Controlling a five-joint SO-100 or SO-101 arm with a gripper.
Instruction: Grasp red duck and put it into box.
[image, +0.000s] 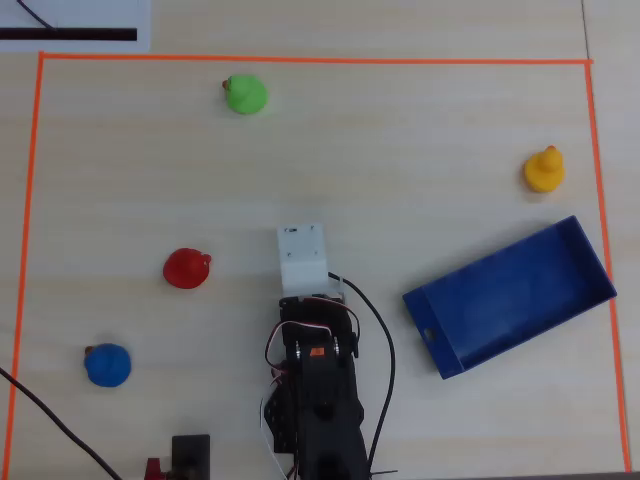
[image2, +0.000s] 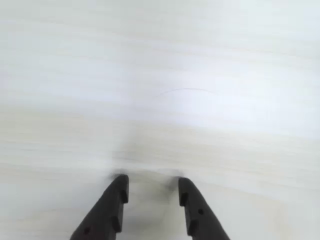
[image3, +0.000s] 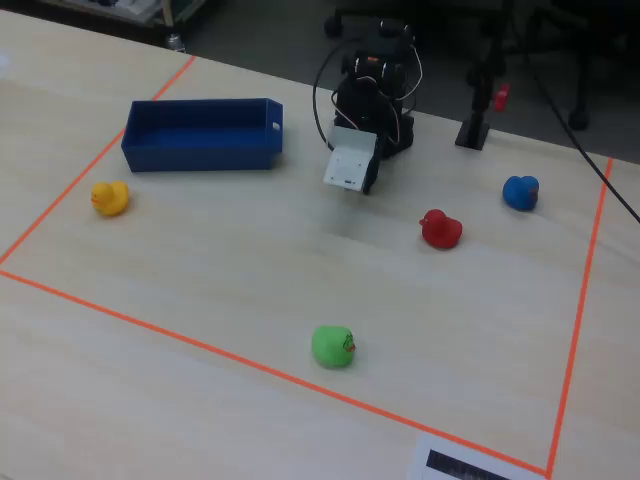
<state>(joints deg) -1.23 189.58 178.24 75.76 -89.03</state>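
Gripper (image2: 150, 187) points down at bare table (image2: 160, 75), fingers (image2: 117, 195) a little apart, nothing between them. Red duck (image: 186, 268) sits alone, near gripper, on side away from box (image: 510, 297). Blue duck (image: 107, 365) sits further past red duck. Box lies empty, open side up, ready for duck. Grab not started yet.

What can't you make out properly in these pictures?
- Hand: the wrist view shows only its fingertips; the white camera housing hides it overhead.
- Red duck and box: outside the wrist view.
- Arm base: cut off by the overhead view's bottom edge.
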